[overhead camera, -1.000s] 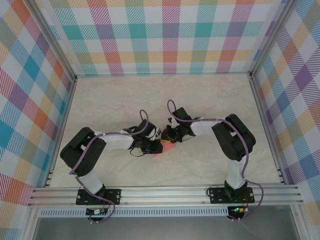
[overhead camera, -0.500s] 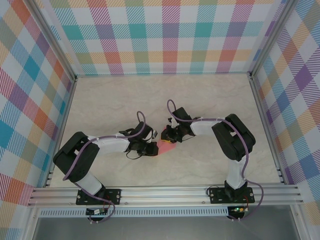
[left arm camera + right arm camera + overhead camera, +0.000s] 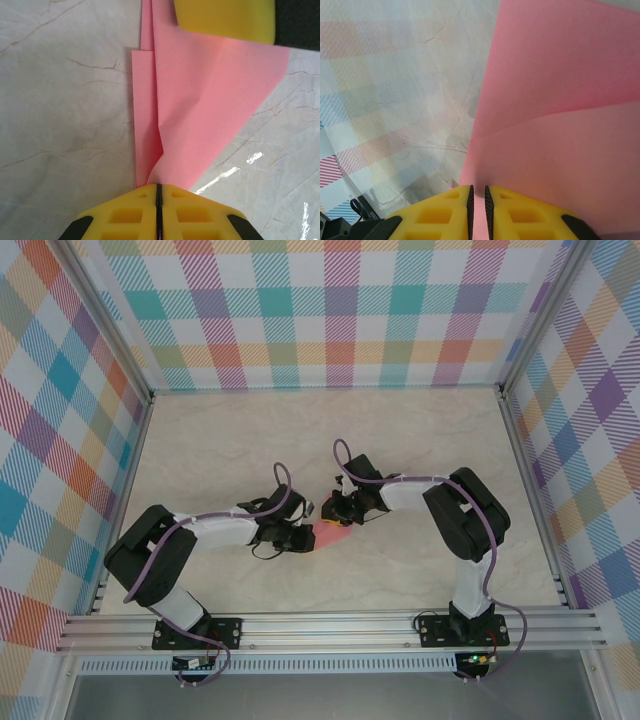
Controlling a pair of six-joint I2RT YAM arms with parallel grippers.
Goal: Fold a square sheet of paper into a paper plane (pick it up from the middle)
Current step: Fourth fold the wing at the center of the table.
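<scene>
The square sheet of paper [image 3: 200, 110] is salmon pink and folded into layered flaps with a crease down its length. It lies low over the marble table, small in the top view [image 3: 329, 536]. My left gripper [image 3: 157, 186] is shut on its near end, pads pressed together, and sits just left of the paper in the top view [image 3: 306, 534]. My right gripper [image 3: 478, 190] is at the opposite end, its jaws a narrow slit apart with pink paper [image 3: 560, 100] running between them. One of its yellow fingers [image 3: 225, 20] shows over the paper's far edge. From above, the right gripper [image 3: 336, 517] is directly behind the paper.
The marble tabletop [image 3: 420, 440] is bare behind and beside the arms. Checked walls [image 3: 330, 310] close in the back and both sides. An aluminium rail [image 3: 330, 625] with both arm bases runs along the near edge.
The left arm's elbow has dropped lower and further left, and the paper has stayed about where it was. Both grippers have stayed on the paper.
</scene>
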